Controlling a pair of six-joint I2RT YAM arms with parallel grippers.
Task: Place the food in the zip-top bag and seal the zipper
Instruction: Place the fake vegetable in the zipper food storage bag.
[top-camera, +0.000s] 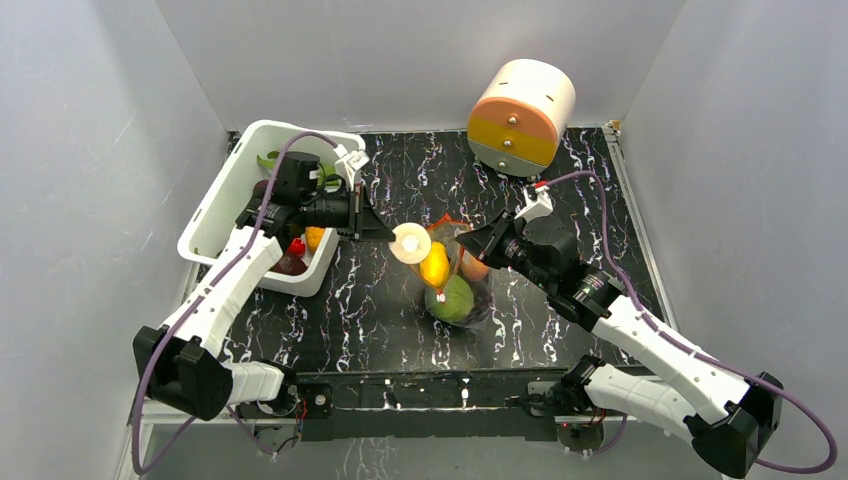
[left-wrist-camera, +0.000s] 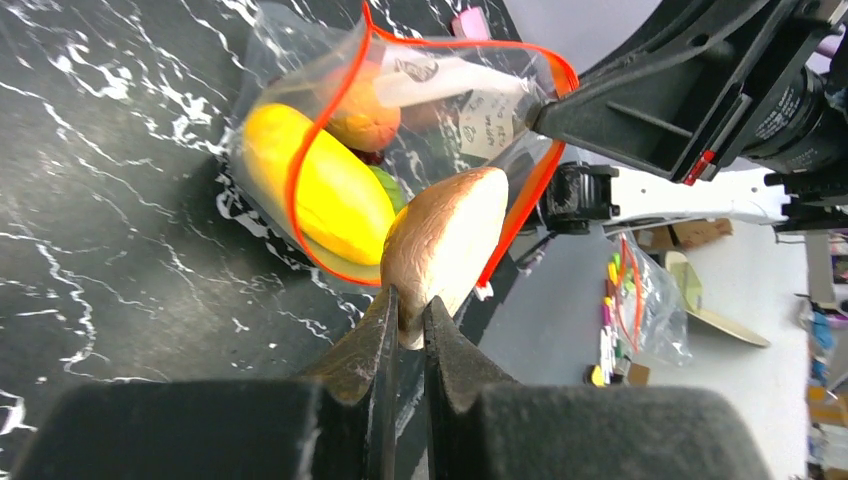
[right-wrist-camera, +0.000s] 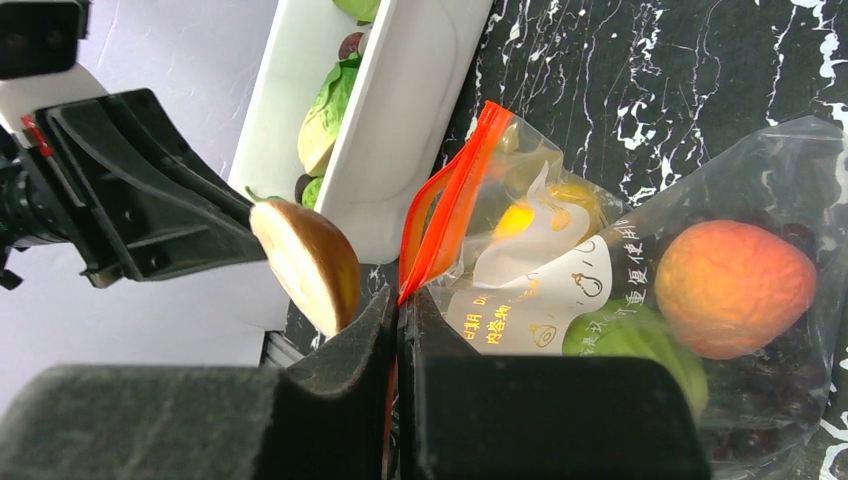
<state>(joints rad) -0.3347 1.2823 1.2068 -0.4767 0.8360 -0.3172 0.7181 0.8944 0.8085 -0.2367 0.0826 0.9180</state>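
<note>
At frame centre, left fingers (left-wrist-camera: 408, 318) pinch a light, stiff mushroom (left-wrist-camera: 440, 240), right fingers (right-wrist-camera: 398, 318) pinch the limp, slippery bag (right-wrist-camera: 640, 300) by its zipper (right-wrist-camera: 440, 215).

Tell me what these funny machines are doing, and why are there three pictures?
They are two robot arms bolted to a table. One picture comes from a camera high above them. The other two come from little cameras on each arm's wrist, so you see their pinchers up close.

On the black marbled table sits a white bin with toy food in it, and a clear zip-top bag with an orange-red zipper along its mouth. Inside the bag are a yellow fruit, a peach-coloured fruit and something green.

The left end effector is pinching a pale toy food piece right at the bag's mouth. The right end effector is pinching the bag's edge, holding it open. A round orange and cream thing stands at the back.
</note>
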